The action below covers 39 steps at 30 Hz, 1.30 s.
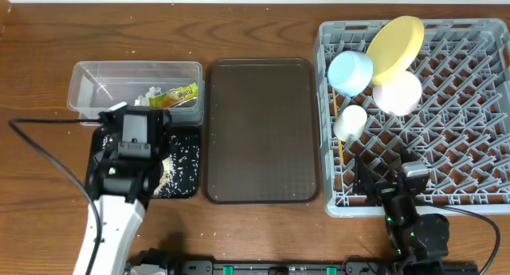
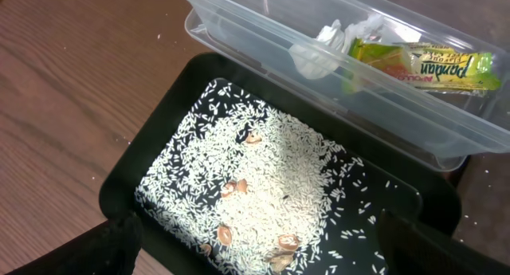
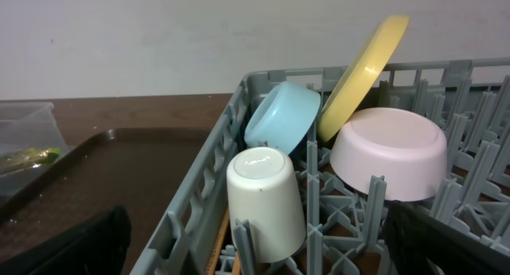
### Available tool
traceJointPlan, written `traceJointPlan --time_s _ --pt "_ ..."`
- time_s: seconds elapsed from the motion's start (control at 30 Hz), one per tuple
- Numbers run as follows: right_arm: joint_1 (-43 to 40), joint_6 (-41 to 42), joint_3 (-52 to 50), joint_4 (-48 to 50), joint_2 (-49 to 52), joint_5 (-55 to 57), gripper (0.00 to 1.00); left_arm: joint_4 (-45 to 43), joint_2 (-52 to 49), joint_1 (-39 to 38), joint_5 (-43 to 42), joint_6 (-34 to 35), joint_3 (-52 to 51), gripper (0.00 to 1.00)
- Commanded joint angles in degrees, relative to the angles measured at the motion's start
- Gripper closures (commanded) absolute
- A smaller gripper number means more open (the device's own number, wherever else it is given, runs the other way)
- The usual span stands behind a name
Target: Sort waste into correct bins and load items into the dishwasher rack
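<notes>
Two end effectors are on my screens, and both have their jaws spread wide with nothing between them. The left end effector [image 2: 253,239] hangs over the black tray [image 2: 163,108] at the lower left of the overhead frame. In the left wrist view its dark fingers show only at the bottom corners. The rice grains [image 2: 275,175] lie scattered across the middle of that tray, with a few brownish scraps [image 2: 236,187] among them. I cannot tell what the scraps are.

The clear plastic tub [image 1: 88,88] sits just above the tray, touching or nearly touching it. Inside, toward its right end, are the snack wrapper [image 2: 422,65] and the crumpled white tissue [image 2: 328,45], side by side. The dark brown serving tray [image 1: 259,131] lies bare on the tabletop [image 1: 40,52] between the tub and the dishwasher rack [image 1: 325,159].

The right end effector [image 3: 263,247] sits at the rack's lower edge in the overhead frame, facing in. In the rack's upper left part the yellow plate [image 1: 396,48] stands on edge, leaning. The light blue bowl [image 1: 351,72] rests on its side against the plate. The pale pink bowl [image 1: 397,92] is bottom-up just below the plate. The white cup [image 1: 350,122] stands mouth-down among the pegs. The chopsticks [image 1: 340,150] lie low by the rack's left wall, mostly hidden.
</notes>
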<state>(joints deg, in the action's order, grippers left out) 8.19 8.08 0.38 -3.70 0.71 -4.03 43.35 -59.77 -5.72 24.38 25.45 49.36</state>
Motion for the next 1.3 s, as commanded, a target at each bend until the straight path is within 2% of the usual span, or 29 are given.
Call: traceJointPlan --time_s 0.0,0.63,0.73,1.0,1.13,1.27 --pt "0.46 0.02 -0.07 -0.31 -0.42 0.61 0.01 0.28 5.64 0.28 0.92 -0.13 -2.86 0.04" --pt "0.46 0.02 -0.07 -0.33 -0.42 0.61 0.01 0.26 45.99 0.28 1.6 0.61 -26.43 0.04" --pt "0.46 0.02 -0.07 -0.33 -0.42 0.61 0.01 -4.98 50.18 0.28 1.6 2.45 -30.12 0.04" --pt "0.46 0.02 -0.07 -0.31 -0.42 0.61 0.01 -29.68 57.57 0.28 -0.09 12.31 -42.14 0.04" --pt "0.46 0.02 -0.07 -0.33 -0.42 0.61 0.01 -33.83 59.69 0.31 -2.86 12.0 -46.31 0.04" --pt "0.46 0.02 -0.07 -0.33 -0.39 0.61 0.01 -34.07 59.67 0.31 -5.38 6.64 -46.36 0.04"
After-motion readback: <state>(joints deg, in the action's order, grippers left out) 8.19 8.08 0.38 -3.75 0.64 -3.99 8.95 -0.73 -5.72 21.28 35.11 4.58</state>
